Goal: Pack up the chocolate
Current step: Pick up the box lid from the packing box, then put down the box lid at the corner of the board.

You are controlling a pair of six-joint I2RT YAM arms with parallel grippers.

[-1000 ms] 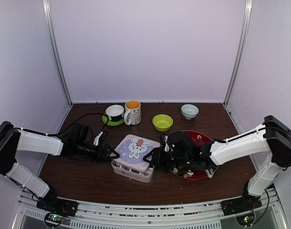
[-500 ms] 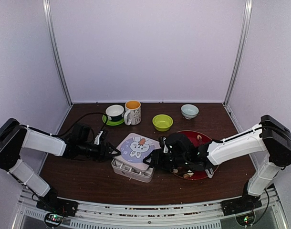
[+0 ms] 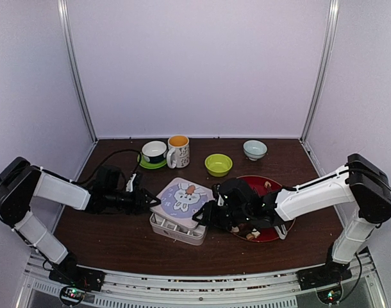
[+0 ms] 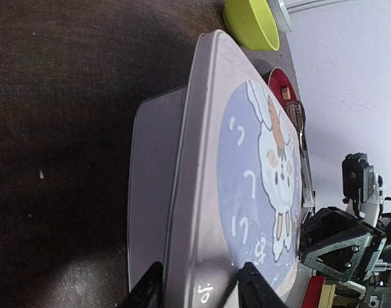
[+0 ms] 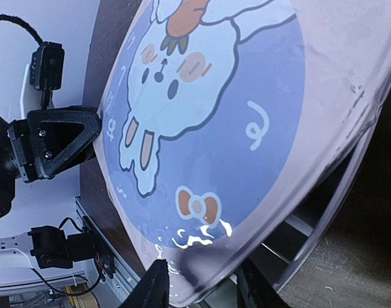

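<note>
Lilac lid (image 3: 183, 197) (tilted) in left gripper (image 3: 152, 204)

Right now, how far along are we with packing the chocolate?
Early, by the look of it. Done: nothing I can confirm, since the inside of the box is hidden. In hand: the left gripper and right gripper each pinch an edge of the bunny lid, which sits askew on the box. Left: chocolate lies on the red plate, unpacked.
</note>
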